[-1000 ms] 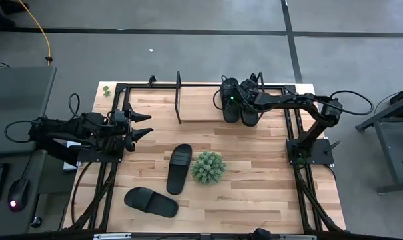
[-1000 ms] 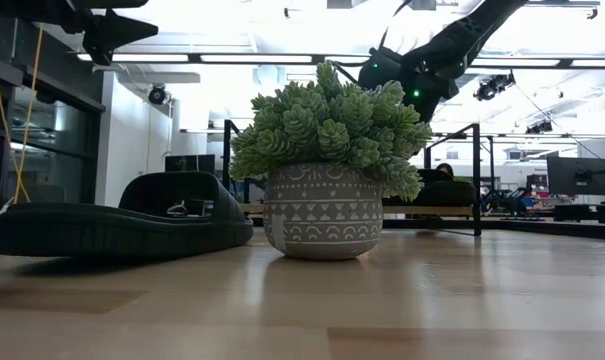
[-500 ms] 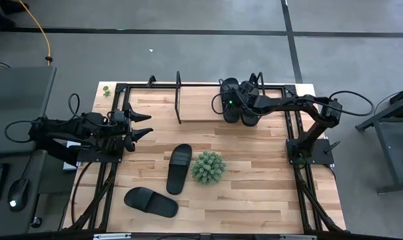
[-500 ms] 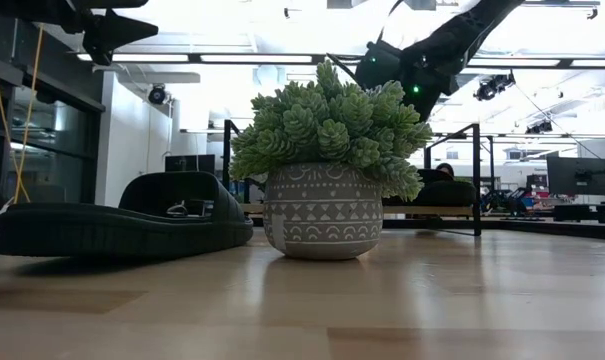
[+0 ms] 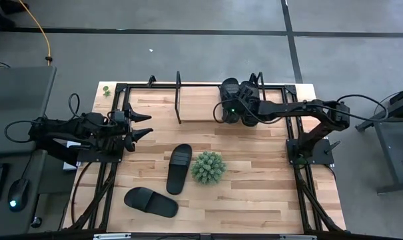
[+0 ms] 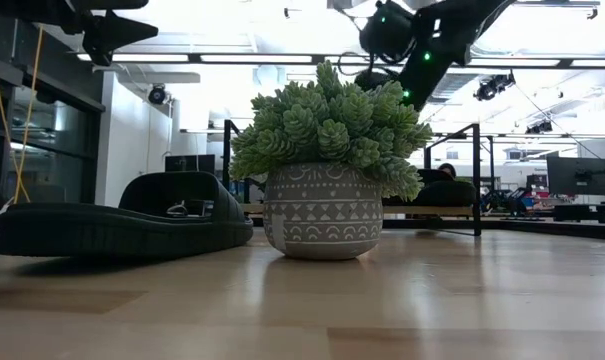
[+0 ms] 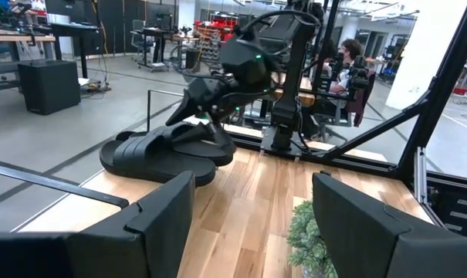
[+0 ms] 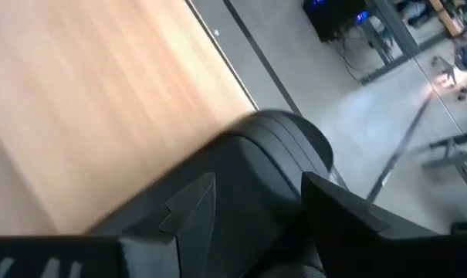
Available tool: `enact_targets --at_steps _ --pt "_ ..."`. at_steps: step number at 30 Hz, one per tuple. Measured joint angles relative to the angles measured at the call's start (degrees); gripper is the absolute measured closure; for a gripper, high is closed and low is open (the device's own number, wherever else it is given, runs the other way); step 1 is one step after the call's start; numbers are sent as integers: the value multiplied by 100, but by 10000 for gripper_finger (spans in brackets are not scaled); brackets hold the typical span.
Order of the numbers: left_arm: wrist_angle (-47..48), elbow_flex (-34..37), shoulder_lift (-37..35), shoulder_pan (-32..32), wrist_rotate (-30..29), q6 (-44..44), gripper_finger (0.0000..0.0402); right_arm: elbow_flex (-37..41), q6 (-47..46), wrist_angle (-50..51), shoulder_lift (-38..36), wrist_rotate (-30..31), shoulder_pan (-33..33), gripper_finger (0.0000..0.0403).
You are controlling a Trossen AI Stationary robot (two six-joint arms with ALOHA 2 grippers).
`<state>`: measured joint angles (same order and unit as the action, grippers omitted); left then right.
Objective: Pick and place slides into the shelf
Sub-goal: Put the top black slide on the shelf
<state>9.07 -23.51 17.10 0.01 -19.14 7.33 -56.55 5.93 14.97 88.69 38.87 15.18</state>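
Two black slides lie side by side on the plank of the shelf at its right end, also seen from the left wrist. My right gripper hovers open just above their near ends, tilted down; its wrist view shows one slide under the spread fingers. Two more slides lie sole-down on the tabletop, one near the middle, one toward the near left. My left gripper waits open at the table's left side.
A round green spiky plant in a patterned pot stands just right of the middle slide and fills the low view. The shelf's black hoop frames rise at its ends. Black rails run along both table sides.
My right gripper has risen off the two slides on the shelf and drawn a little toward the table's near edge, its arm swinging rightward. Both slides stay where they lay on the plank.
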Motion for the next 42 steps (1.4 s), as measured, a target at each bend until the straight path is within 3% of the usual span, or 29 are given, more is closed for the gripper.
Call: enact_targets --at_steps 9,17,24,33,39,42 --pt "-7 0 0 -2 330 213 156 -2 50 -12 -31 9 -519 219" --pt "-13 0 104 -2 1328 249 156 -3 47 14 -215 605 -1019 219" --pt "-131 0 669 -4 1546 207 156 -4 24 -12 -499 1067 -1424 219" --pt "-991 -17 1661 -11 2445 204 156 -4 -488 -67 -693 1067 -1869 219" --pt "-897 -270 2166 -547 2379 229 156 -4 -608 -102 -697 1067 -2077 219" --pt "-906 -487 2398 -1078 1960 140 156 -4 -672 -111 -697 1067 -2148 219"
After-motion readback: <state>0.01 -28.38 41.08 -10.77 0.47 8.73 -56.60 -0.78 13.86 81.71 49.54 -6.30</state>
